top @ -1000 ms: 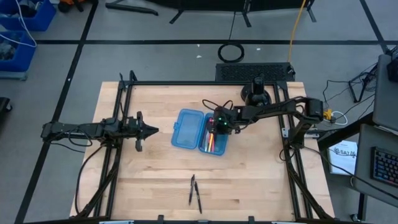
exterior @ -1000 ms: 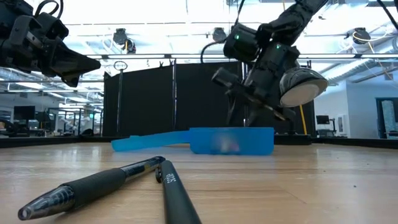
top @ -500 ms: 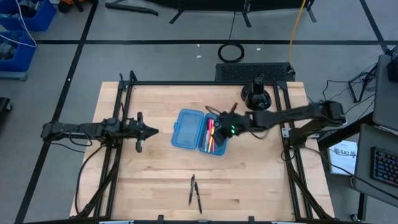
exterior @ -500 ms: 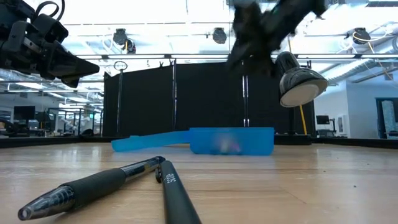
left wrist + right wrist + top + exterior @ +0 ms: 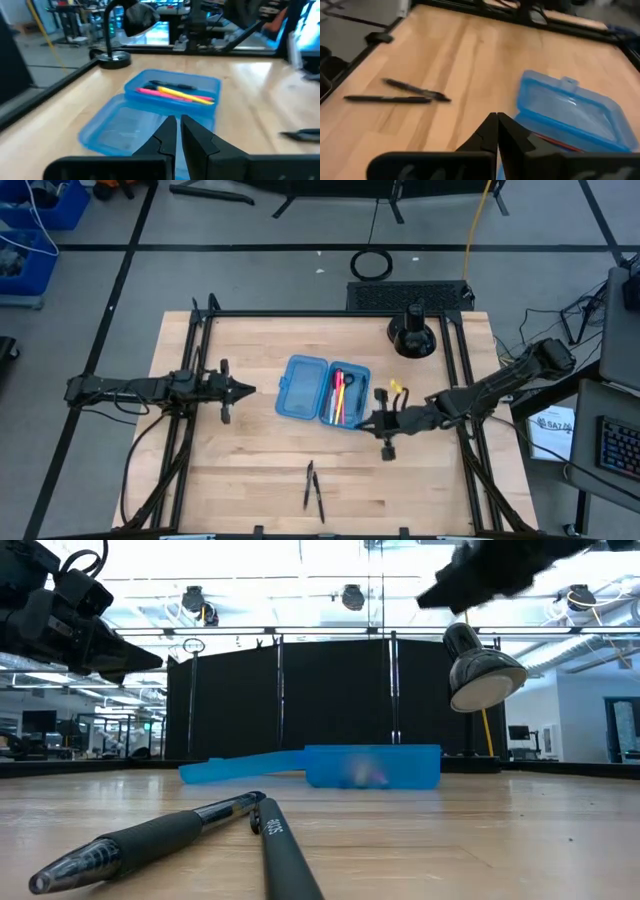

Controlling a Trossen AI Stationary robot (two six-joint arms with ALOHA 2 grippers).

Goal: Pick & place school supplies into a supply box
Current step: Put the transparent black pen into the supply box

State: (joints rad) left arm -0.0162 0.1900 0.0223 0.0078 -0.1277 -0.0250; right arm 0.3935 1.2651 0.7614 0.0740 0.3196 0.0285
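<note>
Right gripper (image 5: 372,421) hung above the table with its fingers pressed together and nothing in them, just beside the blue pencil case (image 5: 322,392) on the side away from the left arm. The case lay open flat, hinge down the middle; the half nearer this gripper held a pink pen (image 5: 338,393), a yellow pencil (image 5: 346,402) and a dark item I could not identify. The other half looked bare. Two black pens (image 5: 313,489) lay together on the wood, well apart from the gripper, toward the table's front edge. Left gripper (image 5: 246,389) waited on the case's far side, tips nearly together, holding nothing. A black desk lamp (image 5: 413,334) stood behind the right gripper.
</note>
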